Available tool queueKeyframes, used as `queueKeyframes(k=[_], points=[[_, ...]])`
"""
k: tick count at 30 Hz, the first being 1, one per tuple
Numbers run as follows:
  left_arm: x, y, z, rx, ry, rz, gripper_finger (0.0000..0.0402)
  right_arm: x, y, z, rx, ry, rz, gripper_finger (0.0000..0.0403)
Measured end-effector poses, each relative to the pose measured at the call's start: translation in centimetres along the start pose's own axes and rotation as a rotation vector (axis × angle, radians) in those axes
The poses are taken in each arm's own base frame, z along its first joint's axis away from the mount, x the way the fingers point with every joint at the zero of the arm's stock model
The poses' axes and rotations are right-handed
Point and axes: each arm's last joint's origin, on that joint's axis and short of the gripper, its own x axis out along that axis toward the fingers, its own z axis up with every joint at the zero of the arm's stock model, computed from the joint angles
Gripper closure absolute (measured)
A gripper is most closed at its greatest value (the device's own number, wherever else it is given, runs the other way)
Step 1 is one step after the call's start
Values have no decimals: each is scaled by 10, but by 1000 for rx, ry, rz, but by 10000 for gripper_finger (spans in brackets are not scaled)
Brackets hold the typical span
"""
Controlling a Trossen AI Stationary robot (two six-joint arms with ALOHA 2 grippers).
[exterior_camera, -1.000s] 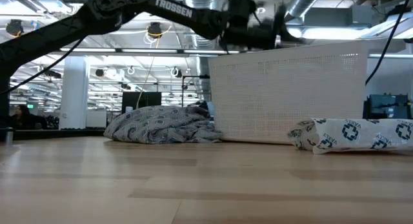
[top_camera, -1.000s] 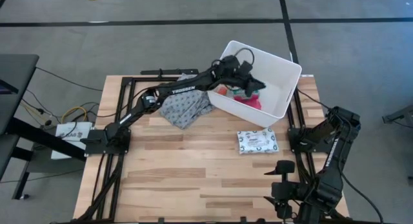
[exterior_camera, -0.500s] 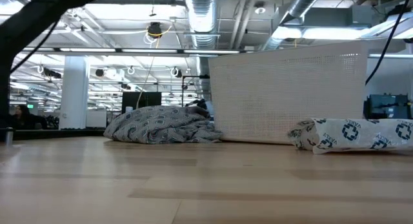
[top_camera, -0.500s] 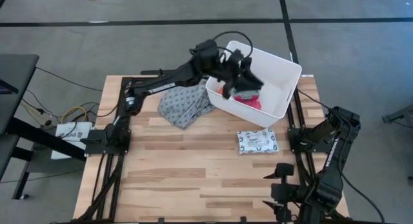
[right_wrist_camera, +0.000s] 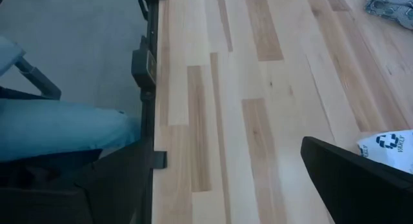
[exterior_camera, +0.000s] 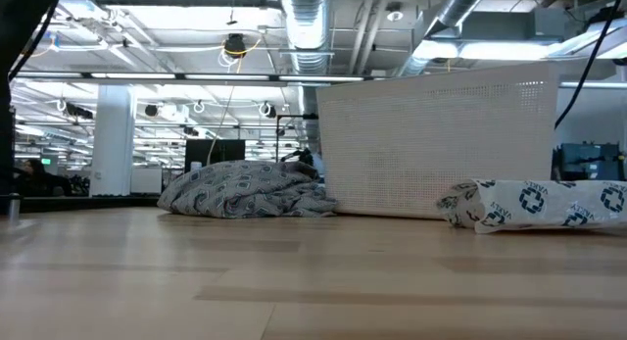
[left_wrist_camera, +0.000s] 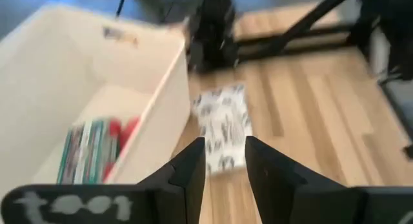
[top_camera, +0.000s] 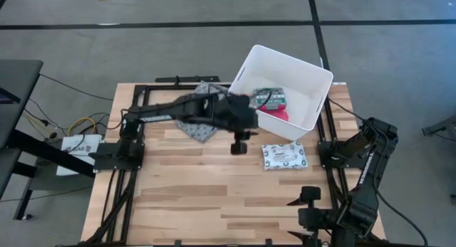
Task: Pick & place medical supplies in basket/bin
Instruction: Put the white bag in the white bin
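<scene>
Wooden table [top_camera: 199, 197] planks carry the white patterned soft pack [top_camera: 283, 155], just beside the bin [top_camera: 313, 69]. Nothing is held by the left end effector [left_wrist_camera: 224, 161], fingers narrowly parted above it. The right end effector [right_wrist_camera: 213, 179] is parked wide open. Descent onto the pack seems needed next.

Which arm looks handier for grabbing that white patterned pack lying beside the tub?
Probably the left: its empty gripper hangs beside the white patterned pack, pointing at it. The right gripper waits near the table's front edge.
</scene>
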Motion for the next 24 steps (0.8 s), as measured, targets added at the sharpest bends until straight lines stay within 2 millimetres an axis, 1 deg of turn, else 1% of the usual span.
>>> queueKeyframes(k=[2, 7, 10, 14, 16, 19, 22, 24], points=[[2, -12, -4, -11, 52, 29, 300, 0, 0, 0, 0, -3, -3, 10], [14, -31, -26, -88, 244, 15, 300, 1, 0, 2, 31, -7, 0, 10], [14, -43, -34, -114, 316, 49, 300, 2, 0, 2, 81, -7, 0, 10], [11, -63, -47, -95, 426, 149, 299, 1, 0, 1, 152, -6, 3, 10], [11, -75, -52, -90, 451, 198, 299, 0, 1, 0, 169, -6, 7, 10], [10, -94, -58, -65, 474, 227, 299, -2, 3, -1, 162, -9, 16, 10], [15, -112, -67, -60, 480, 252, 299, -2, 3, -1, 160, -8, 16, 10], [20, -123, -76, -65, 485, 323, 299, -2, 3, -2, 160, -3, 19, 10]])
